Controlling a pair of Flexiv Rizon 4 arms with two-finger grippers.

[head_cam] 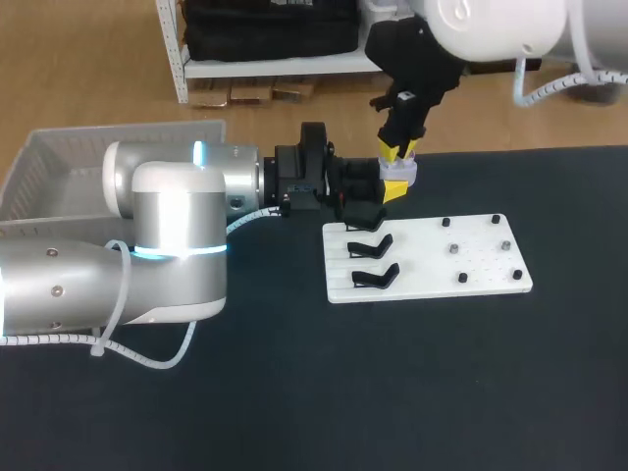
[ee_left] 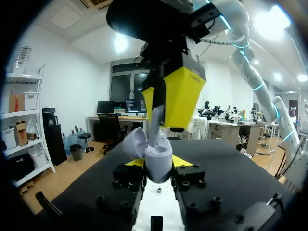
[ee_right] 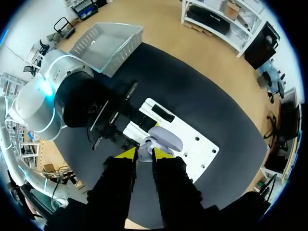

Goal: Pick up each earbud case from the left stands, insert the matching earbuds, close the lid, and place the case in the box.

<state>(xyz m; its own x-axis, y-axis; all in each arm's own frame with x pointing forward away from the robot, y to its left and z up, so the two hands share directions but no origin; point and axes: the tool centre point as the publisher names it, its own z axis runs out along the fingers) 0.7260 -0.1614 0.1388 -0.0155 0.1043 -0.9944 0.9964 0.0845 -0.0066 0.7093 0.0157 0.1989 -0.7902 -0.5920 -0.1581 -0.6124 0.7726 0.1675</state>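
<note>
Left gripper comes in level, well above the table, by the far left edge of the white board, fingers narrowed onto the lavender earbud case from both sides. The lid hangs open to one side, so the case's mouth faces up. That looks like the point of the hold: one arm acts as a vice while the other loads.

Right gripper drops in from straight above, yellow tips pinched close on a pale earbud with its stem pointing down into the case. I judge this as the insertion step, roughly mid-task for this case. Whether the bud is seated yet, I can't tell.

Case and both grippers are well off the board, above the black stands, two of which lie bare. The box waits well apart, behind the left arm. The lid can't close until the right fingers clear the case.
</note>
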